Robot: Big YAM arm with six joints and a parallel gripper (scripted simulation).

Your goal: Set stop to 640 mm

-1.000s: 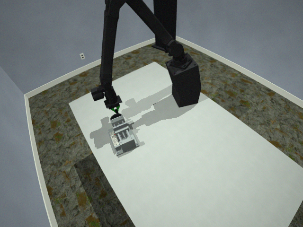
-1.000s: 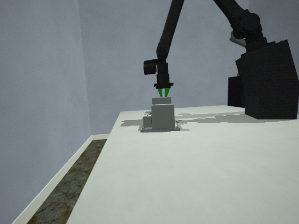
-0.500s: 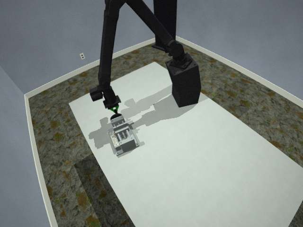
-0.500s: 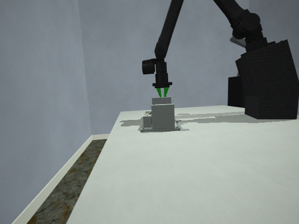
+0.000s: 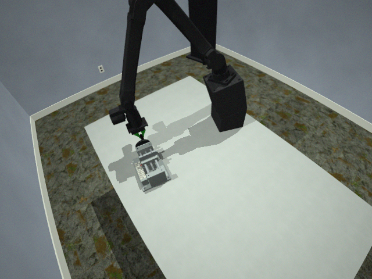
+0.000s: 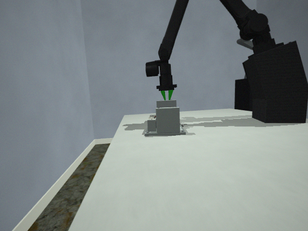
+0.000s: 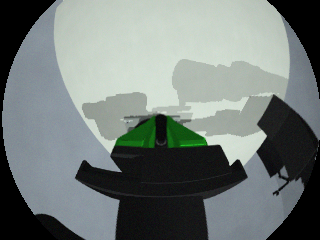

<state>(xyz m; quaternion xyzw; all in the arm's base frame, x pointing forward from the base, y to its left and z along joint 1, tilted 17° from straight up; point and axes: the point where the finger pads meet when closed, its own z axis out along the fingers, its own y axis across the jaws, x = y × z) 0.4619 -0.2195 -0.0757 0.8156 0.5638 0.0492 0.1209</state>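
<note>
The grey stop fixture stands on the white table, with a scale strip along its left side. Its black handwheel is at the far end. My gripper, with green fingers, is just above the top of the handwheel and is not shut on its grip. In the exterior view the fingers stand close together just above the fixture's top block, and the handwheel is hidden behind it. In the wrist view a small dark part sits between the green fingers. The scale's reading is too small to tell.
The robot's black base block stands on the table at the far right. The table's left edge drops to a mottled floor close to the fixture.
</note>
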